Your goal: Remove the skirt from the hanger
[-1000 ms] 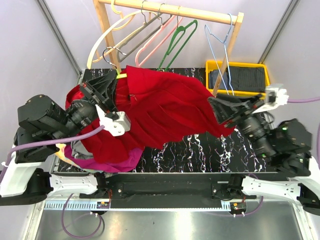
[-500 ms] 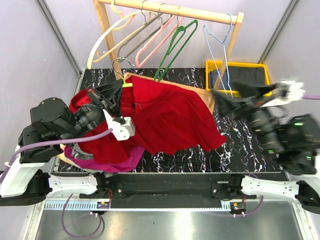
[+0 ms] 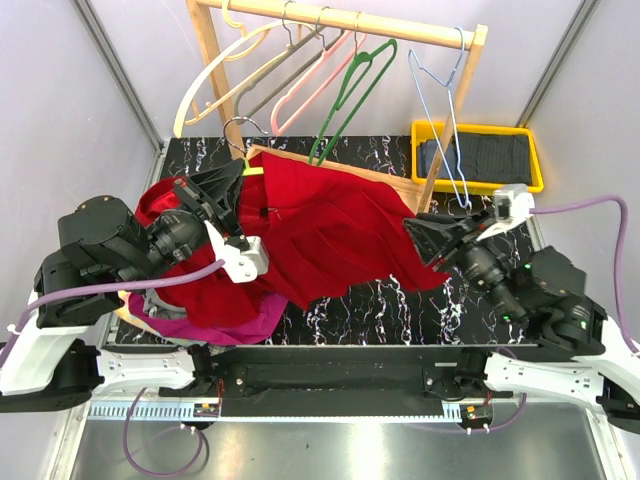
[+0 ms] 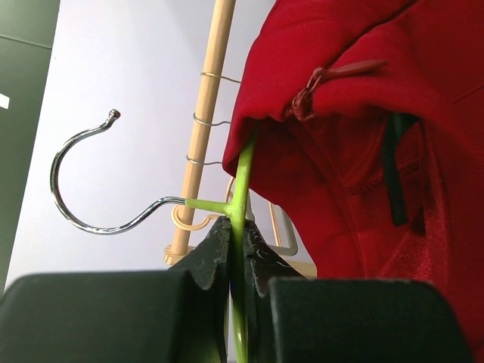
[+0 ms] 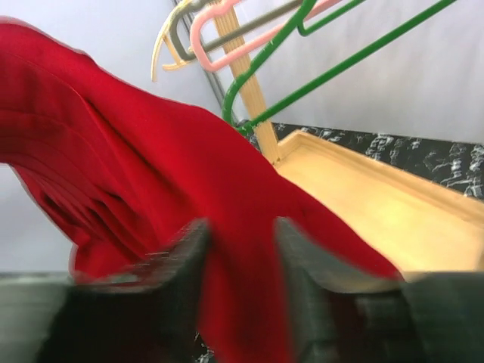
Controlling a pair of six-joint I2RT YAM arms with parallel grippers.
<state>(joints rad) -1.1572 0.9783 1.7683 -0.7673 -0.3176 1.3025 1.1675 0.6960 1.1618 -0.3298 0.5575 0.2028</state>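
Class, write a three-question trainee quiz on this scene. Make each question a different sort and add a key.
1. True or false: the left tool is shut on the lime hanger.
2. The red skirt is: A) folded on a shelf; B) on the lime hanger; C) inside a drawer.
3. Fill in: the ___ tool has skirt cloth between its fingers.
Key: 1 true; 2 B; 3 right tool.

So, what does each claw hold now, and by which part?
Left claw: shut on the green hanger, at its thin bar near the hook. Right claw: red skirt lies between its jaws; a grip cannot be told.
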